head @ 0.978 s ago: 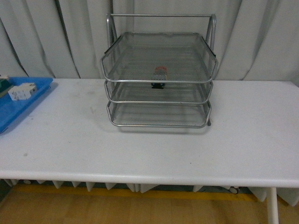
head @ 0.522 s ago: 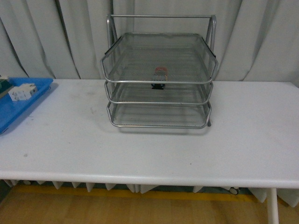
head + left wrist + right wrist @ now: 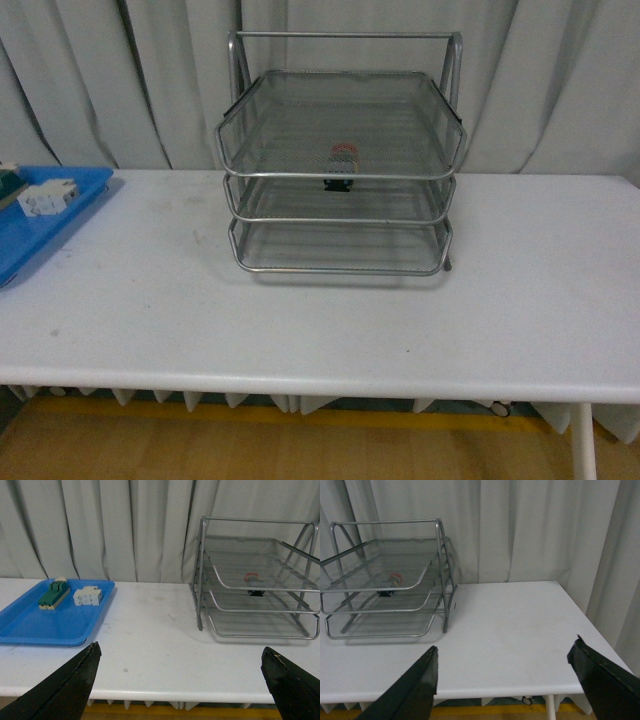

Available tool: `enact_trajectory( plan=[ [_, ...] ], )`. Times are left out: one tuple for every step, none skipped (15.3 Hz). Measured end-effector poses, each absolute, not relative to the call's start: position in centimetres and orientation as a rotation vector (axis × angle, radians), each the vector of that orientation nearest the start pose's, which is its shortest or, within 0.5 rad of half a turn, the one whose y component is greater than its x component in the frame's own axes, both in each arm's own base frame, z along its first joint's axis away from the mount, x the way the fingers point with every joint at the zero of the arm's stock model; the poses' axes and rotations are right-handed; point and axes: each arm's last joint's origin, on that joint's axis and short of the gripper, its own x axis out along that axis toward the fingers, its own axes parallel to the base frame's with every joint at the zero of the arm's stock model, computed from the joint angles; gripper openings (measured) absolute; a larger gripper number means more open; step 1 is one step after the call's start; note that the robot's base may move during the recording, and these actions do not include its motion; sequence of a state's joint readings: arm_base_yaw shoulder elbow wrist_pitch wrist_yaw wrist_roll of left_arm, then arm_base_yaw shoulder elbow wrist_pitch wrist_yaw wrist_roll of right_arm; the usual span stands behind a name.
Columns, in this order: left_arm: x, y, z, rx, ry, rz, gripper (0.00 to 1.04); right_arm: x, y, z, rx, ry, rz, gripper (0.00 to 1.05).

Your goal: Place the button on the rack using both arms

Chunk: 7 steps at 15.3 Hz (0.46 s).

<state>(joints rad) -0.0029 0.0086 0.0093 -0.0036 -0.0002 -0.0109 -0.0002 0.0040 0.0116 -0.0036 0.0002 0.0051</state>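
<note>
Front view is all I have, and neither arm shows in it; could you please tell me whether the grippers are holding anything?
Observer: Neither is. In the left wrist view the left gripper is open with nothing between its fingers, and the right wrist view shows the same for the right gripper. The button stands in the rack, apparently on the middle tier.
Operator: Thank you. My picture cuts off the blue tray; what else lies in it?
Observer: The left wrist view shows the whole blue tray. A green-and-beige long block lies in it beside the white terminal block, the two apart from each other.
</note>
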Motion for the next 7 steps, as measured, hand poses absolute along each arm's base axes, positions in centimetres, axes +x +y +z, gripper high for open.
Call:
enact_trajectory(
  plan=[
    [9.77,-0.03,16.57,-0.011,0.003,-0.003,0.98,9.72,0.0,16.68,0.005,-0.004,0.0,0.91],
    [9.77,-0.03,16.57,-0.011,0.003,-0.003,0.98,9.72,0.0,16.68,0.006,-0.004,0.0,1.0],
    [9.77,-0.03,16.57,-0.011,0.003,-0.003,0.98,9.72,0.0,16.68,0.005,-0.004,0.0,0.98],
    [9.77,-0.03,16.57,-0.011,0.003,-0.003,0.98,9.72,0.0,16.68,0.005,-0.004,0.0,0.98],
    [9.77,-0.03,16.57,-0.011,0.003,-0.003,0.98,9.72,0.0,16.68,0.005,-0.004,0.0,0.98],
    [9.77,-0.03,16.57,-0.011,0.003,-0.003,0.98,9.72,0.0,16.68,0.005,-0.004,0.0,0.98],
    [9.77,-0.03,16.57,-0.011,0.003,-0.003,0.98,9.72,0.0,16.68,0.005,-0.004,0.0,0.98]
  ],
)
